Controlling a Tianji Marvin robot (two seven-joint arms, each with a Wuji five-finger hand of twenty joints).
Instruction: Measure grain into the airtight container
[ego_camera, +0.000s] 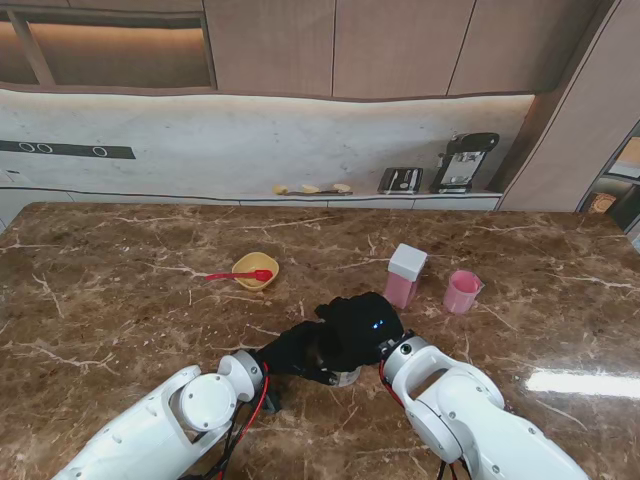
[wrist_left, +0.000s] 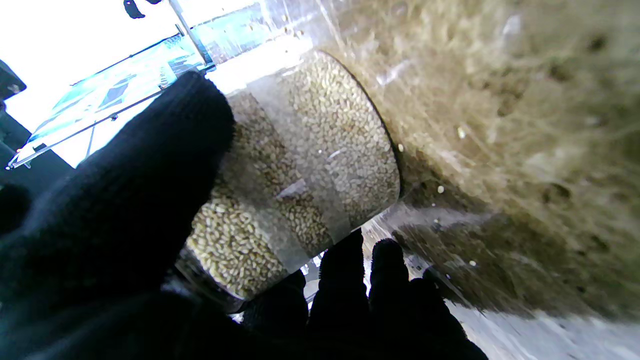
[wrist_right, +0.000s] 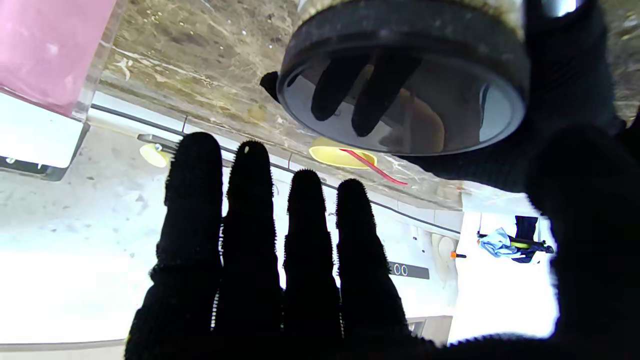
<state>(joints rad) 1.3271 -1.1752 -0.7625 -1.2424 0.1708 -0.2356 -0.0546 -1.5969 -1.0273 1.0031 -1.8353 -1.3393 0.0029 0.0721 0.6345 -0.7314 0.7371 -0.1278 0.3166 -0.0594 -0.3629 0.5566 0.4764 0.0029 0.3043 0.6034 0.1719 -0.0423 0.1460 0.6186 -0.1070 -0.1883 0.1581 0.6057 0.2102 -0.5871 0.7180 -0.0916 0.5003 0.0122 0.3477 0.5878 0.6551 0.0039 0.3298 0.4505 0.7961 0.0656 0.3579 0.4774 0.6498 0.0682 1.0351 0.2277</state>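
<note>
Gripping of clear grain jar (wrist_left: 300, 170) by left hand (wrist_left: 115, 215) is seen: thumb on one side of wall, fingertips (wrist_left: 345, 265) curled round opposite side, jar base on marble table (wrist_left: 525, 125). Dark lid (wrist_right: 405, 75) is seen close under right hand (wrist_right: 280, 260); four fingers (wrist_right: 195, 200) held straight, side by side, slightly apart, nothing between them; thumb alongside lid rim, contact cannot be told. Beyond fingertips: pink airtight container (ego_camera: 405, 276), pink cup (ego_camera: 462, 291), yellow bowl (ego_camera: 255, 269) with red spoon (ego_camera: 240, 275).
</note>
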